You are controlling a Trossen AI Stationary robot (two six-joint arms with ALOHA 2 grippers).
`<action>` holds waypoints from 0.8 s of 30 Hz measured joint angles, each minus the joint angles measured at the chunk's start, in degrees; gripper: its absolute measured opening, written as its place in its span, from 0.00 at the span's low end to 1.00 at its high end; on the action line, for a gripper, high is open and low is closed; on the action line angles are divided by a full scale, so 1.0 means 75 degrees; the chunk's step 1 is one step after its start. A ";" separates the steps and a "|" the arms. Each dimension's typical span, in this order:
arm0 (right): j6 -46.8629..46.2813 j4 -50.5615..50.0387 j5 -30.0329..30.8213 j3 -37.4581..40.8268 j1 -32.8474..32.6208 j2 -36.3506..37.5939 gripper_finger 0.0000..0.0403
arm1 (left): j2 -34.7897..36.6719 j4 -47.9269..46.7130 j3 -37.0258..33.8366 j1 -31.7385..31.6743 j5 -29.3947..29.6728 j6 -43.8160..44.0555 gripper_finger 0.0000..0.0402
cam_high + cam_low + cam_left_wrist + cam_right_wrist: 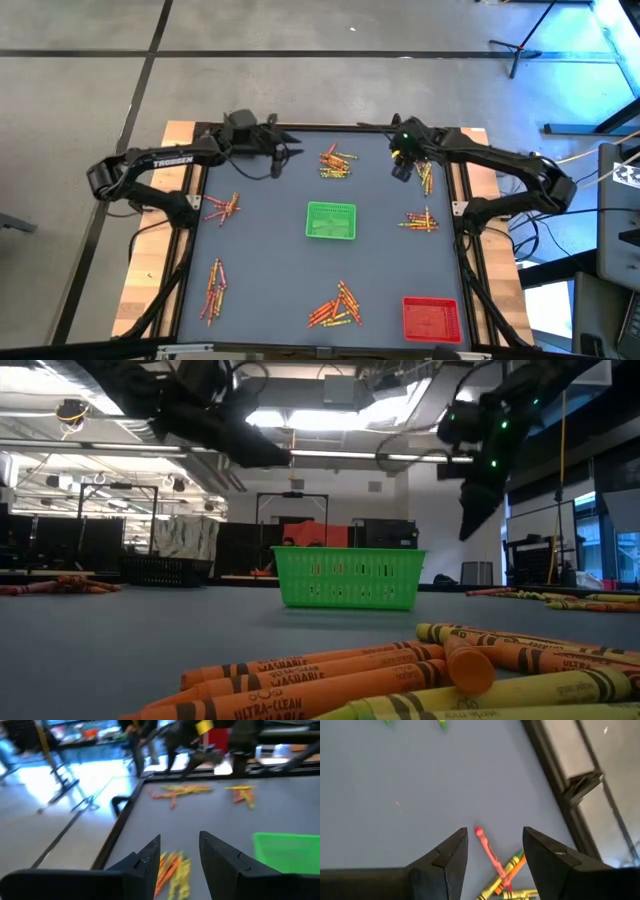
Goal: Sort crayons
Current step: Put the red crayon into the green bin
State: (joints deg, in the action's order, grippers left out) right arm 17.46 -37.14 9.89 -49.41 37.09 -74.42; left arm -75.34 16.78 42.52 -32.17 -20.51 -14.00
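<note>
The crayons lie in several small heaps on the dark mat: far centre, far right, right, left, near left and near centre. My left gripper hangs open above the mat, left of the far-centre heap, holding nothing. My right gripper is open too and tilts down above the far-right heap. A red crayon and some yellow, green and orange ones lie on the mat below its fingers, untouched.
A green tray stands at the mat's middle and a red tray at the near right corner. The mat has a raised black frame, with bare mat between the heaps. The near-centre heap fills the low view's foreground.
</note>
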 joint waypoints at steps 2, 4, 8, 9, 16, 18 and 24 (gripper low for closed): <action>0.0285 -0.0138 -0.0009 0.0000 0.0183 -0.0202 0.46 | -0.0200 0.0223 0.0000 0.0291 0.0039 -0.0061 0.30; 0.0600 -0.0317 -0.0012 0.0000 0.0330 -0.0399 0.46 | -0.0402 0.0546 0.0000 0.0524 0.0055 -0.0184 0.30; 0.0812 -0.0568 -0.0079 0.0000 0.0477 -0.0714 0.46 | -0.0782 0.0824 0.0000 0.0793 0.0339 -0.0253 0.30; 0.0895 -0.0611 -0.0075 0.0000 0.0476 -0.0786 0.46 | -0.0822 0.0824 0.0000 0.0815 0.0472 -0.0362 0.30; 0.1168 -0.0309 0.0015 0.0000 0.0631 -0.1521 0.46 | -0.1121 0.0801 -0.0003 0.0627 0.1003 -0.0435 0.30; 0.1452 -0.0191 0.0067 0.0000 0.0722 -0.1788 0.46 | -0.1134 0.0806 -0.0003 0.0619 0.1003 -0.0434 0.30; 0.1993 0.0171 0.0266 0.0000 0.0815 -0.2392 0.46 | -0.1150 0.0847 -0.0003 0.0621 0.0997 -0.0431 0.30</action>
State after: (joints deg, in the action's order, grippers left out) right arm 32.41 -35.86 11.88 -49.41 43.21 -92.36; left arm -83.96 23.14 42.50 -27.51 -13.04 -17.23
